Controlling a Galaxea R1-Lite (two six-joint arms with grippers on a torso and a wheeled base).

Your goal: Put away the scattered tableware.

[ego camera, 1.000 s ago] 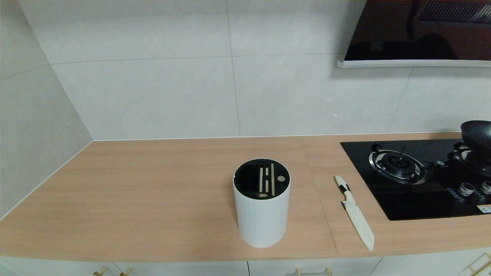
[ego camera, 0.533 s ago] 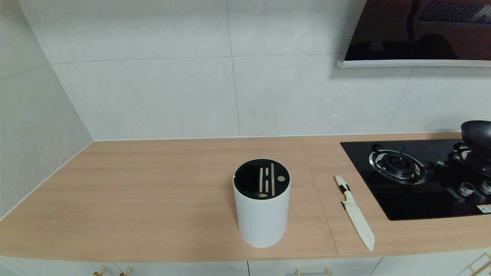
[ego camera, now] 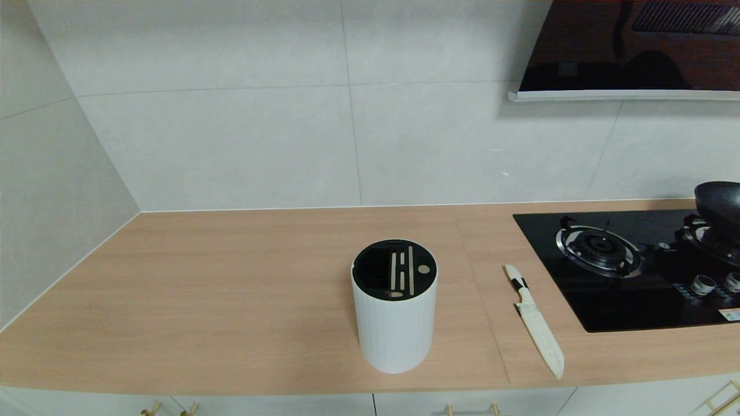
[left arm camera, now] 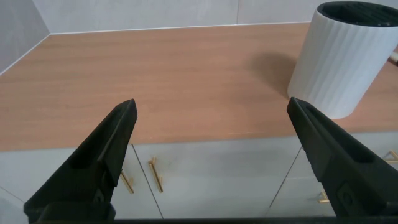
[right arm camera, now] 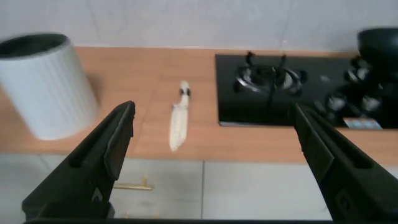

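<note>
Left hand [left arm camera: 211,104] and right hand [right arm camera: 212,111] gape wide, both empty. Knife [ego camera: 535,323] lies flat on the counter [ego camera: 231,277] near the slotted holder [ego camera: 395,326]. Best to pinch its far handle squarely, I'd say.

We see the pan [ego camera: 718,203] and hob [ego camera: 624,303] cut off at the right; we cannot see into the holder [ego camera: 395,329]
</note>
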